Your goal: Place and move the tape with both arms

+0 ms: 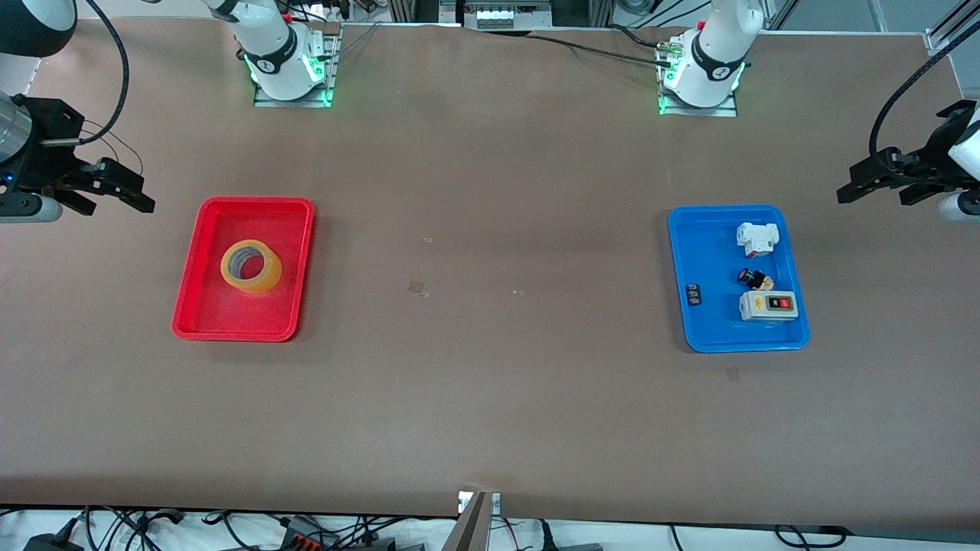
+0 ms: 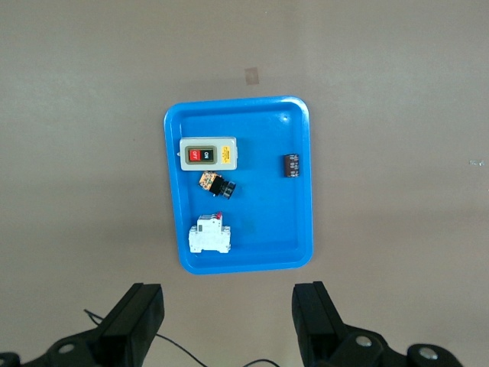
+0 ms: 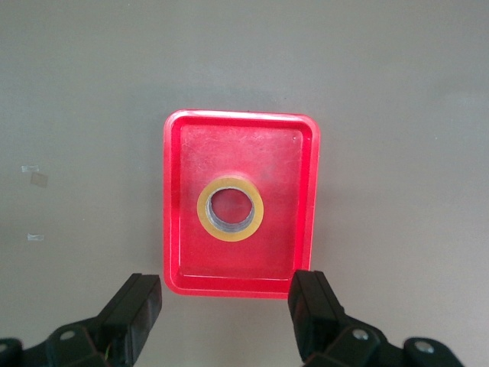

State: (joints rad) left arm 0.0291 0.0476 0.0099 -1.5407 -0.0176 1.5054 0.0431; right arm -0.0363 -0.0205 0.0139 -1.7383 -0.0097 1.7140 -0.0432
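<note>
Hovering wide-jawed, only the right arm is near the tape point(image 1: 251, 266)

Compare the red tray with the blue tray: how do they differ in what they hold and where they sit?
The red tray holds only the tape, lying flat near its middle; the blue tray holds several small electrical parts, including a grey switch box. The red tray sits toward the right arm's end of the table, the blue tray toward the left arm's end. Both are shallow rectangles with rounded corners.
</note>
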